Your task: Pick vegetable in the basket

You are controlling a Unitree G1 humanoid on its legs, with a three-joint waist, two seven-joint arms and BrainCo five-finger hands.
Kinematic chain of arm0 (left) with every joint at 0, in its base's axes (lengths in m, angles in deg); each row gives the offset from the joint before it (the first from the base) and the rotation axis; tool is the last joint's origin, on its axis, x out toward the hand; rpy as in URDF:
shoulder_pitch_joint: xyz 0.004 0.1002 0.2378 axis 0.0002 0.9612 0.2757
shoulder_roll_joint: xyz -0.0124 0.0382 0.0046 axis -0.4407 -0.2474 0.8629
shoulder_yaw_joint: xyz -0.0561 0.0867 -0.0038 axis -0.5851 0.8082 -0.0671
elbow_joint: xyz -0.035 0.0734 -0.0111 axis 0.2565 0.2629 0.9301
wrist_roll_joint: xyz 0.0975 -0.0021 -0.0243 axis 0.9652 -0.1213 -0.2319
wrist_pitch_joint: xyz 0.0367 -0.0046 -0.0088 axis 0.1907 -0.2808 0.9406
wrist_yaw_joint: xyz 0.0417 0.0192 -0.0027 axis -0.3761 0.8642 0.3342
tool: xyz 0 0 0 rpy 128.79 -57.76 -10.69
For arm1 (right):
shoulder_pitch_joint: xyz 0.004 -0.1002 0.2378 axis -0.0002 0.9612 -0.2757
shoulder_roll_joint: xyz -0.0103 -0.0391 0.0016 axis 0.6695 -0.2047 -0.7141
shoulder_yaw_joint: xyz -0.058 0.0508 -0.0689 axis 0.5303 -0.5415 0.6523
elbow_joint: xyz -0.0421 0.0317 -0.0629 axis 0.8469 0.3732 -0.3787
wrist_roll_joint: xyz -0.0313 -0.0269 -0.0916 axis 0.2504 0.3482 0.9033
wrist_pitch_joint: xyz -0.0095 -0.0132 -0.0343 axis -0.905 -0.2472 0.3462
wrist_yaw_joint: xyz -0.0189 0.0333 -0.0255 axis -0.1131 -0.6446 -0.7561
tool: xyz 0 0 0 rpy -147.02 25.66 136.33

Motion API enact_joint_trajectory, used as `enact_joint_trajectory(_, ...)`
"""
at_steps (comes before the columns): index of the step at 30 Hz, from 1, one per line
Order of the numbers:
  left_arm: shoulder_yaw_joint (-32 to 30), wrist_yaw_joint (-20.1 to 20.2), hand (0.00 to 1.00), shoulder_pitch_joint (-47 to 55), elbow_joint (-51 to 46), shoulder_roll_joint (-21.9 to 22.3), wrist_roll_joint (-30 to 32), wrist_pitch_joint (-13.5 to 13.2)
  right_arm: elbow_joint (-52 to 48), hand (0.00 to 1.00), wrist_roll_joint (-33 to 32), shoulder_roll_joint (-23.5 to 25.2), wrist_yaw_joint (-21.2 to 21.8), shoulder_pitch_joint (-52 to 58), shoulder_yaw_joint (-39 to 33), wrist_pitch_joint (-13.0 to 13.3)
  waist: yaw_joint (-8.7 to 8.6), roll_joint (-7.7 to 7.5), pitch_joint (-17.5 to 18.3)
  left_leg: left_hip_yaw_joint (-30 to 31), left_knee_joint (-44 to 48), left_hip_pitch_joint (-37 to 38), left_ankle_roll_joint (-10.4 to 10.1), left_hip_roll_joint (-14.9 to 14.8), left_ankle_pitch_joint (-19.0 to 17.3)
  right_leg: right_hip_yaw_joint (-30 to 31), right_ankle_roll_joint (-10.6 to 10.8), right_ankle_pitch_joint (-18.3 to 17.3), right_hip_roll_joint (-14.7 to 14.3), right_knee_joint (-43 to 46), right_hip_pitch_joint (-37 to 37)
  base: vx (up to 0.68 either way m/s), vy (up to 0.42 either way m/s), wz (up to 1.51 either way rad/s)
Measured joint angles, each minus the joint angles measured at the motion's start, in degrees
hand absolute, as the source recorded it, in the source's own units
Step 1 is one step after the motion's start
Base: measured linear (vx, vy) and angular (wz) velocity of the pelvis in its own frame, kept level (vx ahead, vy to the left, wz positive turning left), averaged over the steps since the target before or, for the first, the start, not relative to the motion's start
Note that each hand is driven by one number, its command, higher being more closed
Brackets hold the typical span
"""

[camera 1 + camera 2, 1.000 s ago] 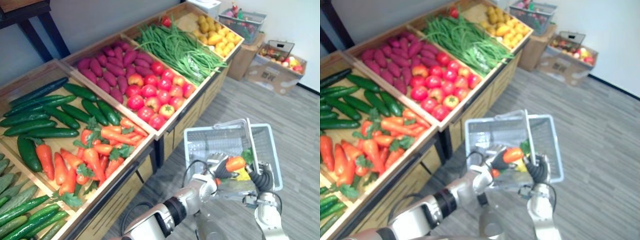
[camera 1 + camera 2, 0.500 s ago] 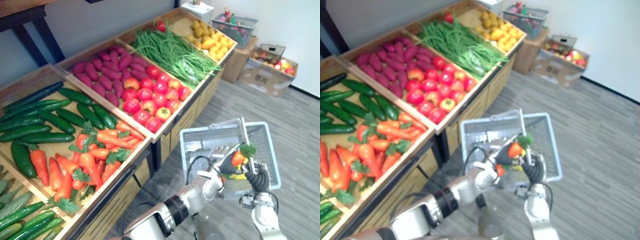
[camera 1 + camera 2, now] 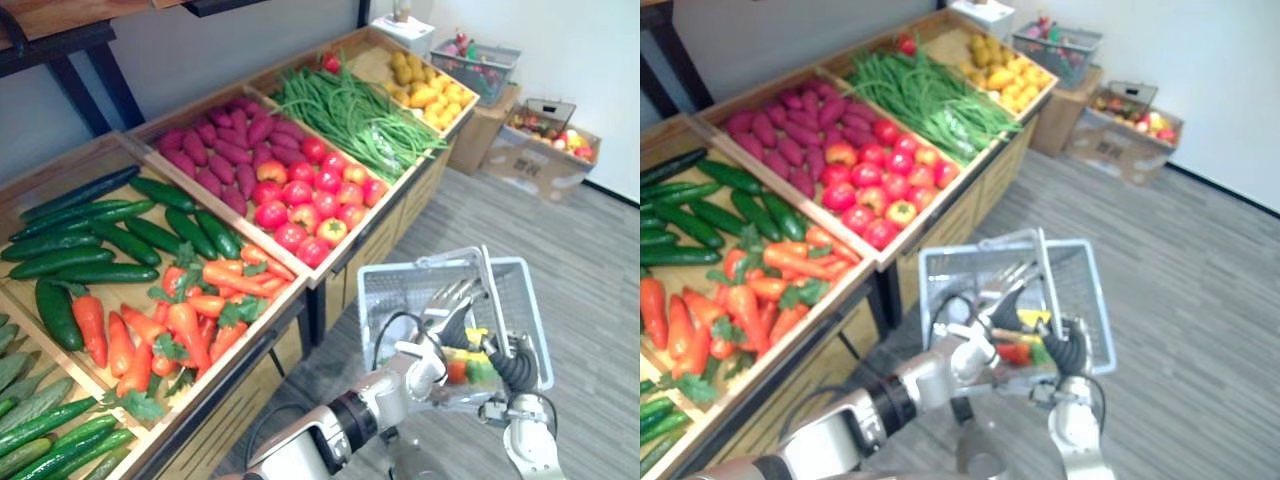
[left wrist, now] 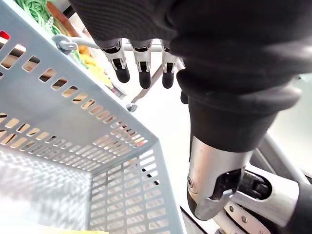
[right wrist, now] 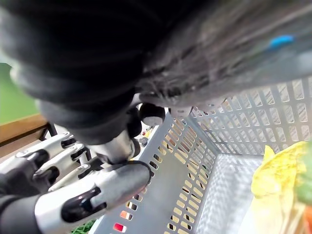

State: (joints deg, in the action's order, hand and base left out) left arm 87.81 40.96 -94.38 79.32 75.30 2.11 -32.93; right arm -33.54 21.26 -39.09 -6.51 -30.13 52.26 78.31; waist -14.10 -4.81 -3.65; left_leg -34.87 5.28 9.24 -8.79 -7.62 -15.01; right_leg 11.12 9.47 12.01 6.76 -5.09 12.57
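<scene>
The left robot hand [image 3: 448, 303] hovers over the grey basket [image 3: 398, 290], fingers spread wide and empty. The carrot [image 3: 457, 371] lies inside the basket. The right robot hand [image 3: 516, 368] grips the basket's handle [image 3: 492, 295].

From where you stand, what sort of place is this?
Probably a grocery produce section: slanted wooden display bins hold dark green cucumbers, round red tomatoes and long green beans, with a pale grey plastic shopping basket in front.

L arm stretched fwd, L hand [image 3: 448, 304] fingers straight, spread. R hand [image 3: 512, 368] curled round basket handle [image 3: 492, 295].
</scene>
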Motion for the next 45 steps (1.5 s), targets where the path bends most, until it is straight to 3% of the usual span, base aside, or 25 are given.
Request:
enact_joint_trajectory(10, -2.10, 0.00, 0.00, -0.05, -3.90, -0.03, 0.15, -0.05, 4.39, 1.00, 0.05, 0.01, -0.04, 0.39, -0.84, 1.77, 0.25, -0.09, 0.23, 3.15, 0.00, -1.08, 0.44, 0.23, 0.28, -2.44, 0.05, -0.04, 1.22, -0.14, -0.92, -0.03, -0.075, 0.14)
enact_joint_trajectory(12, -1.75, -0.01, 0.00, -0.11, -8.79, -0.09, 0.36, -1.38, 6.31, 1.00, 0.11, 0.04, 0.00, 0.22, -1.66, 1.81, 0.58, -0.08, 0.24, 4.28, 0.00, -1.33, 0.65, 0.31, 0.56, -3.26, 0.11, -0.10, 1.49, -0.10, -1.12, -0.01, -0.068, 0.22)
enact_joint_trajectory(17, 0.07, 0.93, 0.00, -2.15, -21.56, -1.32, 0.76, -7.20, 14.67, 1.00, 0.46, 0.47, 1.03, 0.37, -5.04, 1.63, 3.41, 0.29, 0.70, 7.64, 0.30, -2.98, 0.90, 0.42, 0.94, -5.89, 0.15, -0.24, 2.44, -0.16, -1.90, -0.04, -0.073, 0.30)
enact_joint_trajectory(18, 0.04, 1.09, 0.00, -2.15, -22.65, -1.58, 0.75, -7.31, 15.61, 1.00, 0.47, 0.47, 1.09, 0.34, -5.48, 1.60, 3.60, 0.39, 0.78, 7.97, 0.47, -3.15, 0.92, 0.43, 0.95, -6.05, 0.15, -0.24, 2.41, -0.16, -1.92, -0.03, -0.068, 0.23)
enact_joint_trajectory(20, 0.00, 2.75, 0.00, -1.85, -26.43, -4.06, 0.67, -8.56, 18.46, 1.00, 0.49, 0.52, 1.25, 0.13, -7.02, 1.32, 4.88, 0.61, 0.96, 8.88, 0.98, -3.63, 1.03, 0.40, 1.03, -6.57, 0.15, -0.24, 2.52, -0.14, -2.11, -0.04, -0.067, 0.16)
enact_joint_trajectory(23, -0.78, 3.30, 0.00, 0.32, -31.22, -8.90, 0.57, -10.20, 21.01, 1.00, 0.51, 0.55, 1.26, -0.39, -8.97, 1.31, 5.35, 0.88, 1.18, 10.01, 1.24, -4.32, 1.13, 0.35, 1.14, -7.44, 0.12, -0.26, 2.75, -0.14, -2.18, -0.04, -0.064, 0.16)
enact_joint_trajectory(28, -11.70, 3.61, 0.00, 14.80, -44.00, -19.11, 0.00, -12.43, 28.56, 1.00, 0.49, 0.55, 1.18, -0.87, -13.56, 1.31, 6.75, 1.98, 2.07, 12.35, 1.92, -5.21, 1.17, 0.00, 1.34, -9.25, -0.07, -0.50, 2.92, -0.39, -3.06, -0.03, -0.066, 0.20)
enact_joint_trajectory(31, -24.94, 0.89, 0.00, 28.60, -51.17, -24.28, -1.84, -13.34, 33.26, 1.00, 0.44, 0.51, 0.97, -1.19, -14.26, 1.22, 7.34, 2.05, 2.53, 14.41, 2.13, -5.82, 1.31, -0.01, 1.59, -11.02, -0.13, -0.61, 3.29, -0.81, -4.11, -0.03, -0.054, 0.29)
enact_joint_trajectory(33, -31.79, -1.22, 0.00, 35.30, -51.68, -25.05, -3.80, -14.02, 35.18, 1.00, 0.40, 0.53, 0.88, -1.03, -15.25, 1.23, 8.45, 2.00, 2.63, 15.27, 2.60, -6.52, 1.37, 0.12, 1.63, -12.13, -0.15, -0.62, 3.55, -0.82, -4.19, -0.02, -0.033, 0.28)
enact_joint_trajectory(36, -41.20, -4.82, 0.00, 41.73, -44.93, -23.98, -4.55, -14.35, 37.10, 1.00, 0.34, 0.50, 0.65, -0.99, -16.53, 1.25, 9.79, 2.27, 2.88, 17.69, 3.15, -7.24, 1.41, 0.13, 1.79, -14.50, -0.72, -0.99, 3.78, -0.86, -5.27, -0.02, -0.035, 0.39)
enact_joint_trajectory(38, -50.24, -8.45, 0.00, 44.85, -31.43, -20.83, -5.95, -13.97, 38.60, 1.00, 0.35, 0.47, 0.61, -1.24, -17.25, 1.56, 10.33, 2.92, 3.66, 19.53, 3.13, -7.60, 1.40, -0.07, 1.96, -16.57, -1.27, -1.40, 3.88, -0.90, -6.16, -0.01, -0.040, 0.38)
enact_joint_trajectory(41, -57.78, -9.64, 0.00, 47.23, -18.45, -18.24, -6.93, -11.85, 40.26, 1.00, 0.34, 0.47, 0.64, -1.37, -18.35, 2.57, 11.50, 3.17, 4.20, 22.16, 3.07, -9.19, 1.51, 0.18, 2.62, -19.23, -1.40, -1.72, 4.47, -0.93, -6.28, -0.01, -0.034, 0.43)
enact_joint_trajectory(45, -63.56, -8.89, 0.00, 50.16, -9.25, -15.38, -7.88, -10.64, 42.12, 1.00, 0.34, 0.55, 0.90, -1.71, -19.04, 2.81, 13.00, 3.34, 4.22, 25.08, 2.40, -9.00, 1.54, 0.31, 3.52, -22.30, -1.42, -2.28, 4.84, -1.00, -8.29, 0.00, -0.033, 0.40)
